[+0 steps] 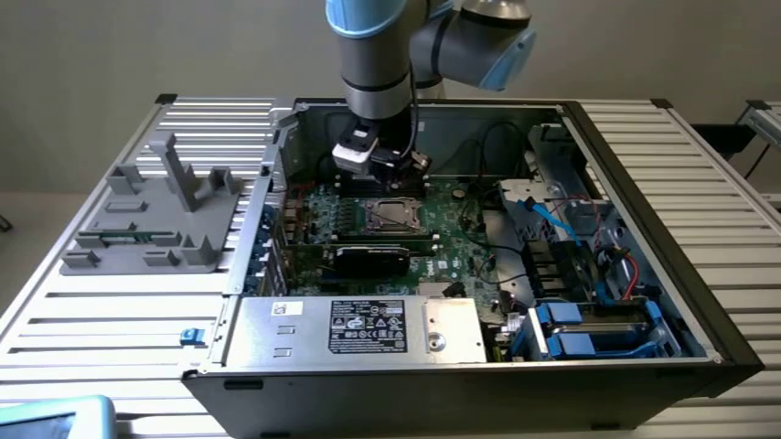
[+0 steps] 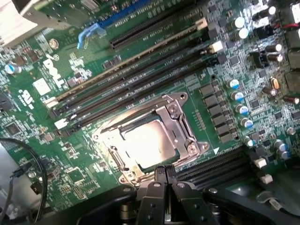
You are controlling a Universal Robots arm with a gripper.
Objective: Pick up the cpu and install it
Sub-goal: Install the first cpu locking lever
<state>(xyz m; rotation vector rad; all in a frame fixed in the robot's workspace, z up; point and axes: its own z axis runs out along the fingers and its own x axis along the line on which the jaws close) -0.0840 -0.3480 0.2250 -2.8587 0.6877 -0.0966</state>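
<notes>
**Hovering over a filled socket**

A slatted metal bench (image 1: 110, 311) carries an open computer case (image 1: 635, 183), lying on its side so the green motherboard (image 1: 458, 247) faces up at me.

My pincer (image 2: 165, 174) has its two fingertips pressed together with nothing between them; it grips no part. It hangs just above the board, right beside the socket's metal frame (image 2: 180, 105). Inside that frame lies the cpu (image 2: 150, 143), its dull silver top catching the light, flat and square within the opening. I judge it is seated in place, since it sits level inside the frame rather than resting across an edge.

Beyond the socket run the long dark memory slots (image 2: 136, 84), parallel to one another. In the exterior view, a black rectangular card (image 1: 384, 256) stands just in front of the socket, and the silver power supply (image 1: 360, 325) sits nearer the camera. A grey parts fixture (image 1: 159, 219) rests on the bench at the exterior view's left, well apart from me.
</notes>
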